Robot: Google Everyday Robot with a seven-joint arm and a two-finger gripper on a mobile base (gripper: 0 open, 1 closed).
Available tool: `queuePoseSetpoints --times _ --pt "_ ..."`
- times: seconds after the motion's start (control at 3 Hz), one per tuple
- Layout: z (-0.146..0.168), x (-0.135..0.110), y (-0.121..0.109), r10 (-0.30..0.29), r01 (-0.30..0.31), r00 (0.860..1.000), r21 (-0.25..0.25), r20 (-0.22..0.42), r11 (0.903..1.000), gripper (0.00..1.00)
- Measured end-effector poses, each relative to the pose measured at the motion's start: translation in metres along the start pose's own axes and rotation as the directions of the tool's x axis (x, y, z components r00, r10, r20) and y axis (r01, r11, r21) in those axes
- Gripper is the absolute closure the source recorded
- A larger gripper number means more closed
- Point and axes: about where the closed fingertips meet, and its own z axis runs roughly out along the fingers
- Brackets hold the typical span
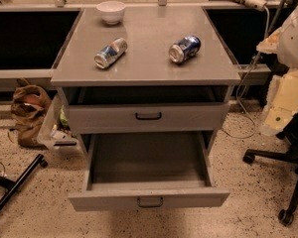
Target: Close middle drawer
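The grey cabinet (146, 76) stands in the middle of the camera view. Its middle drawer (149, 198) is pulled far out toward me. It has a flat grey front, a small dark loop handle (150, 202) and a deep, empty grey tray (148, 157). The uppermost drawer (148, 117), with a black handle (148, 116), stands slightly out under the top. The lowest drawer is hidden beneath the open one. A white and cream part of my arm (290, 58) shows at the right edge. My gripper is in view.
Two drink cans (111, 52) (185, 48) lie on their sides on the cabinet top, with a white bowl (111, 11) at the back. A black office chair base (283, 182) stands to the right. A brown bag (29, 108), a clear bin (54, 128) and a black stand leg (15, 187) are to the left.
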Motion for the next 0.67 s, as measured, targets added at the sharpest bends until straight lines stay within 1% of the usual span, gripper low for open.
queuePoseSetpoints --times 0.33,0.67 --pt "0.000 0.000 0.000 0.000 0.000 1.000 0.000 0.000 1.0000 0.00" --pt "0.014 0.003 0.002 0.020 -0.020 1.000 0.028 -0.013 0.9994 0.00"
